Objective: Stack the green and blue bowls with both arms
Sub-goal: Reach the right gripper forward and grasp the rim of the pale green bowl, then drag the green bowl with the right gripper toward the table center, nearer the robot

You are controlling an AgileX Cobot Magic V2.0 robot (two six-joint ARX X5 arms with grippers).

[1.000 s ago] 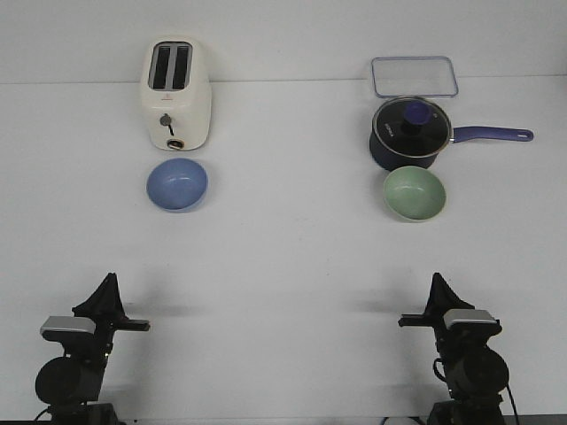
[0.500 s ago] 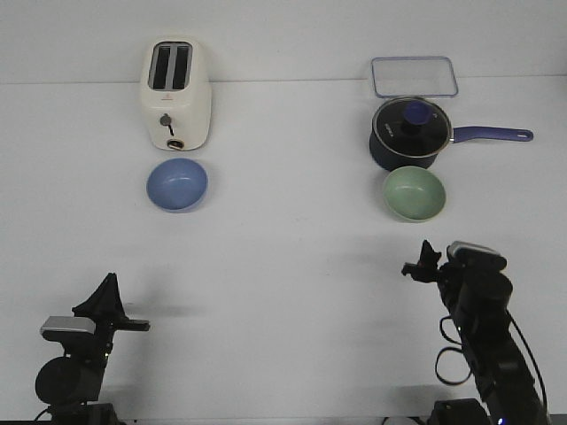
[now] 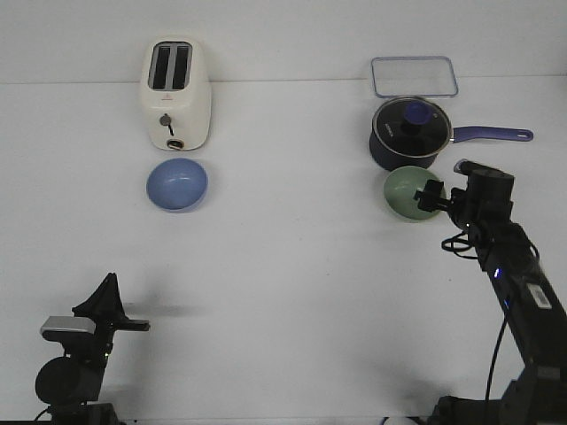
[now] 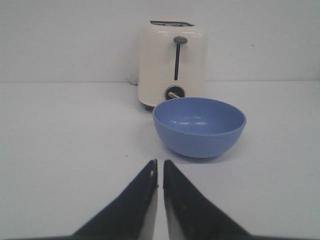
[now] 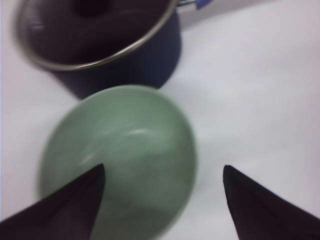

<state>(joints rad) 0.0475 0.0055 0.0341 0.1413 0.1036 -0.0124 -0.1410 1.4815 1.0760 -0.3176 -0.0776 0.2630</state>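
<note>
Over the green bowl (image 3: 409, 191) your right hand (image 5: 162, 192) is spread wide; left hand (image 4: 160, 172) pinched closed, grasping nothing

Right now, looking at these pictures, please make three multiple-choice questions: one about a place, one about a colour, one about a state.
1. What stands directly behind the blue bowl?
A. toaster
B. saucepan
C. clear container

2. Which colour is the bowl beside the saucepan?
A. red
B. green
C. yellow

3. How is the right hand set?
A. shut on the saucepan handle
B. open at the green bowl
C. parked at the table's near edge

Answers:
1 A: the toaster stands just behind it.
2 B: the green bowl sits in front of the saucepan.
3 B: the right wrist view shows its fingers spread wide, one tip over the bowl.
</note>
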